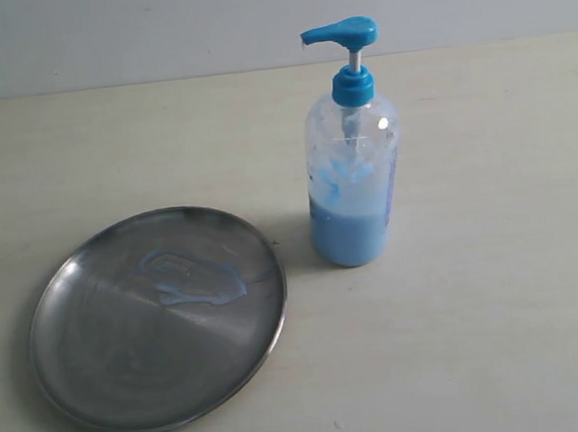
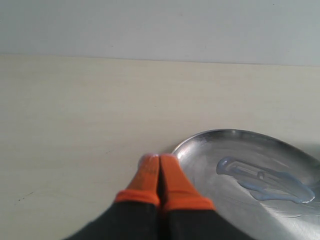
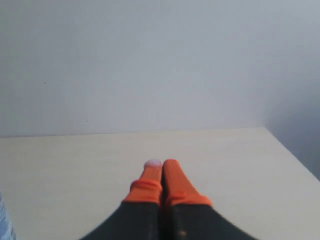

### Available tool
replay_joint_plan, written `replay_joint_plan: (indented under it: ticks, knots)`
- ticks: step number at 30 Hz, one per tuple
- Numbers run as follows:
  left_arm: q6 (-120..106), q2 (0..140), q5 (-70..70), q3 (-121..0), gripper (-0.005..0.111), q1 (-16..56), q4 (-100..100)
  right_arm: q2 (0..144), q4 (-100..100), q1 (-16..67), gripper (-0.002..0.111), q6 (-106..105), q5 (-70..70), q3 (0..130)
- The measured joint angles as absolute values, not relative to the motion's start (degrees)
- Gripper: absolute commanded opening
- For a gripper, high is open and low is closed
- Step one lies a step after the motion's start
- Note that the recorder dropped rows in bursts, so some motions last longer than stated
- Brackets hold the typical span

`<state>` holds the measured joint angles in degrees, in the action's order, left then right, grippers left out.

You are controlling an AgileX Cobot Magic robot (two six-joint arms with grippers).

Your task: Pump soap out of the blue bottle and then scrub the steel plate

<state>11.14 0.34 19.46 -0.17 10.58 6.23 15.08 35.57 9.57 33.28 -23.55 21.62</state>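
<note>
**Soap smeared on plate, both jaws closed**

The steel plate (image 1: 112, 380) lies flat on the counter (image 1: 479, 341). The blue bottle (image 1: 352, 191) stands upright just beside the plate. A soap (image 1: 194, 278) smear sits on the plate. The left jaws are pressed together and empty well above the counter. The right jaws are also closed and empty.

looks like a plain lab bench: a pale wood-grain tabletop (image 1: 479, 341) against a flat grey wall (image 1: 104, 30).
</note>
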Motion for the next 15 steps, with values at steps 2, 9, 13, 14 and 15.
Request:
replay_joint_plan:
  ticks: [2,9,13,14,15]
  knots:
    - [11.1,0.3,19.5,-0.2,0.000,10.6,6.2,14.2,31.6,9.6,0.000,28.6,-23.5,20.4]
    - [11.1,0.3,19.5,-0.2,0.000,10.6,6.2,9.9,17.3,9.6,0.000,14.1,-23.3,15.1]
    - [11.1,0.3,19.5,-0.2,0.000,10.6,6.2,7.6,14.9,9.6,0.000,13.0,-23.1,12.3]
    - [11.1,0.3,19.5,-0.2,0.000,10.6,6.2,7.0,14.5,9.6,0.000,12.9,-23.1,11.5]
    - [11.1,0.3,19.5,-0.2,0.000,10.6,6.2,6.5,13.8,9.5,0.000,12.7,-23.1,10.6]
